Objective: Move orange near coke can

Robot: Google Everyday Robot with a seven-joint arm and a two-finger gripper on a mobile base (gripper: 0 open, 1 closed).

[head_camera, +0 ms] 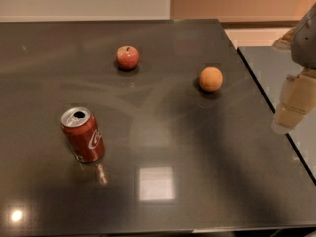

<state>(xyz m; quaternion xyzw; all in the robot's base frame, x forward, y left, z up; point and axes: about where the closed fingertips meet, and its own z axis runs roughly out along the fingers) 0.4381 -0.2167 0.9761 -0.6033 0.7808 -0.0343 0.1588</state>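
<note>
The orange (211, 79) sits on the dark table (163, 147), right of centre towards the back. The coke can (82, 134) stands upright at the front left, its silver top open. My gripper (291, 110) hangs at the right edge of the view, above the table's right side, to the right of the orange and a little nearer the camera, well apart from it.
A red apple (127, 58) with a stem sits at the back centre. The table's right edge runs diagonally beside a second grey surface (269, 65). A pale wall stands behind the table.
</note>
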